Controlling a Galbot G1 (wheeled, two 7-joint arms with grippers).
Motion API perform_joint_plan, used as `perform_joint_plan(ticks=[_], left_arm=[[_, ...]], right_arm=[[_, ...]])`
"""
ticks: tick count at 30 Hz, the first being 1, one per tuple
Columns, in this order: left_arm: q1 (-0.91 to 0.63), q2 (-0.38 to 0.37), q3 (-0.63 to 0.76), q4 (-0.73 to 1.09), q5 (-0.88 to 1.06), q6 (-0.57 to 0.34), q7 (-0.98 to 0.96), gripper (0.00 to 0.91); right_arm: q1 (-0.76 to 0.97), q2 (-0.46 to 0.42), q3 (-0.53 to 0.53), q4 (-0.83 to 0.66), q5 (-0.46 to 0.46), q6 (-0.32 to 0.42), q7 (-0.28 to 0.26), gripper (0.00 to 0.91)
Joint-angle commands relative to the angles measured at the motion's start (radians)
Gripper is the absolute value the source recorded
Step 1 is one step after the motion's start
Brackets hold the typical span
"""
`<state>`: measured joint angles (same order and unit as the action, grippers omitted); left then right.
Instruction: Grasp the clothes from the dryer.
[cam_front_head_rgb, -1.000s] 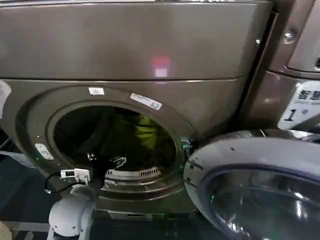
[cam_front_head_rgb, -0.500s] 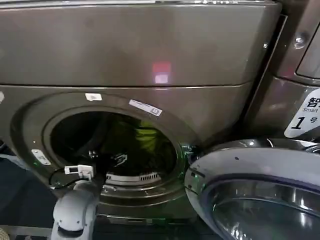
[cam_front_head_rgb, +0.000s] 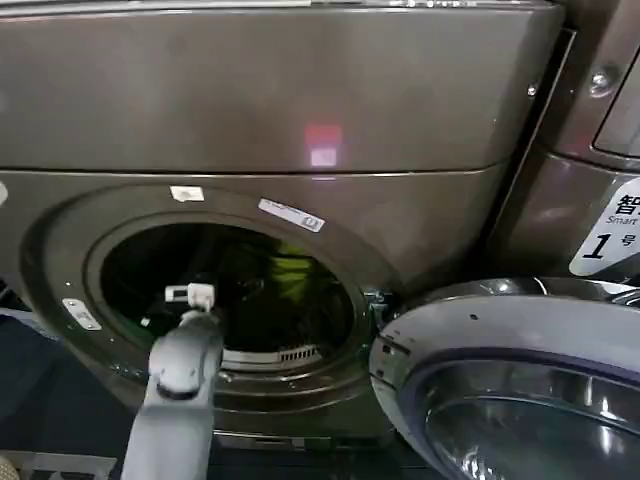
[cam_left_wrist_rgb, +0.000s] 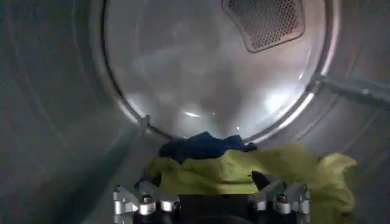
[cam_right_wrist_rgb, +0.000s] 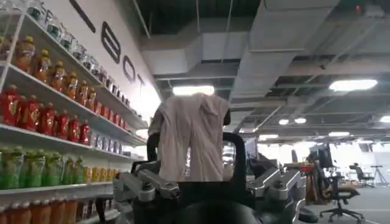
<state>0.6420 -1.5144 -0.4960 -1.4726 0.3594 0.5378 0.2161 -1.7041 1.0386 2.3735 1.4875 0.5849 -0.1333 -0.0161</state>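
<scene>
My left claw (cam_left_wrist_rgb: 210, 198) is inside the dryer (cam_front_head_rgb: 300, 110) drum, jaws spread, empty, just above the yellow-green clothes (cam_left_wrist_rgb: 244, 173) on the drum floor. Risk: closing too high pinches nothing.

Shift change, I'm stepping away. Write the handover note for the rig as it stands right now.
Left gripper: open, inside the dryer drum, just short of the clothes.
Right gripper: open, held up away from the dryer, facing the drink shelves.
Clothes: a yellow-green garment with a blue garment behind it, on the drum floor.
Done: door open, left arm reached in.
Left: close on the clothes and pull them out.
</scene>
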Motion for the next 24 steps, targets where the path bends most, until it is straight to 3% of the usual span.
perform_joint_plan(ticks=[1, 4, 6, 7, 9, 12, 24], left_arm=[[-0.179, 0.005, -0.007, 0.255, 0.932, -0.462, 0.541, 0.907], [-0.234, -0.003, -0.030, 0.294, 0.998, -0.611, 0.680, 0.907], [-0.277, -0.006, -0.056, 0.313, 1.049, -0.762, 0.838, 0.907], [-0.293, -0.005, -0.059, 0.315, 1.054, -0.798, 0.916, 0.907], [-0.329, 0.004, -0.054, 0.358, 0.932, -0.788, 1.132, 0.907], [-0.370, 0.013, -0.052, 0.421, 0.931, -0.972, 1.131, 0.907], [-0.455, 0.046, 0.003, 0.517, 0.942, -0.884, 1.132, 0.907]], right_arm=[[0.013, 0.007, -0.025, 0.007, -0.005, 0.002, 0.000, 0.907], [0.014, 0.009, -0.032, 0.005, -0.018, 0.009, -0.002, 0.907], [0.011, 0.005, -0.027, 0.001, -0.018, 0.009, -0.002, 0.907], [0.006, 0.003, -0.026, -0.003, -0.018, 0.011, -0.003, 0.907], [0.001, 0.001, -0.023, -0.010, -0.018, 0.017, -0.004, 0.907], [-0.001, 0.006, -0.023, -0.011, -0.019, 0.022, -0.004, 0.907], [-0.003, 0.006, -0.025, -0.024, -0.022, 0.027, -0.008, 0.907]])
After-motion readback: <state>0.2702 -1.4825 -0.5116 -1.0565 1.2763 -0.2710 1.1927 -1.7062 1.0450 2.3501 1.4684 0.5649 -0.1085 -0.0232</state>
